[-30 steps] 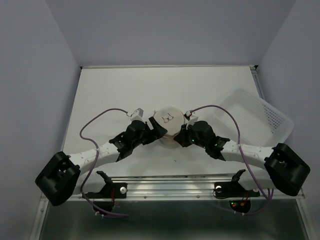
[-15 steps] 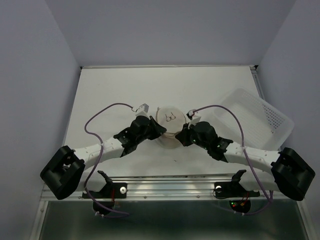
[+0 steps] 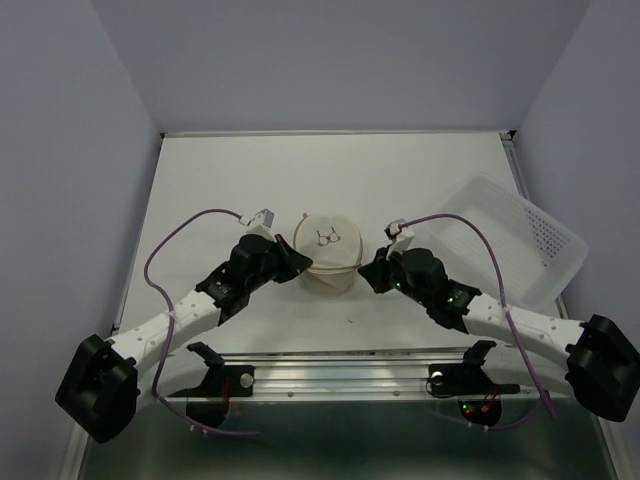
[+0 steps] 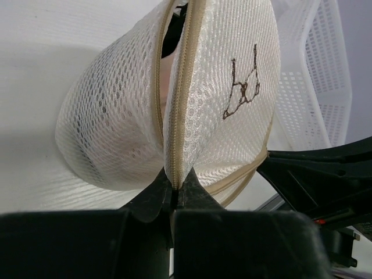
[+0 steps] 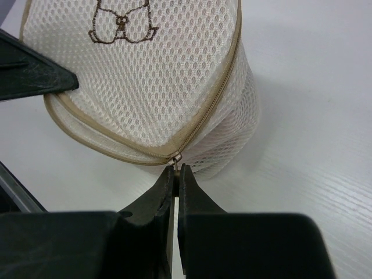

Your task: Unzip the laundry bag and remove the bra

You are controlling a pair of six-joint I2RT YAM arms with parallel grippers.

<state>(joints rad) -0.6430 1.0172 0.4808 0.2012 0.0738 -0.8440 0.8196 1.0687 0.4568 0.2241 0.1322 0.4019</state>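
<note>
The laundry bag (image 3: 328, 256), a round cream mesh pouch with a brown bra drawing on its face, lies on the table between both arms. My left gripper (image 3: 297, 263) is shut on the bag's tan zipper seam (image 4: 174, 185) at the bag's left side. Above that grip the zip gapes a little. The bra shows only as a pale pink strip inside the gap (image 4: 165, 75). My right gripper (image 3: 369, 272) is shut on the small metal zipper pull (image 5: 175, 160) at the bag's right edge (image 5: 163, 75).
A white perforated plastic basket (image 3: 512, 238) sits tilted at the right of the table, also behind the bag in the left wrist view (image 4: 317, 75). The table's near edge rail (image 3: 340, 362) runs just below both arms.
My left gripper has shut on the bag's zipper seam. The bag has shifted slightly left and turned, and both grippers have risen a little and moved apart.
</note>
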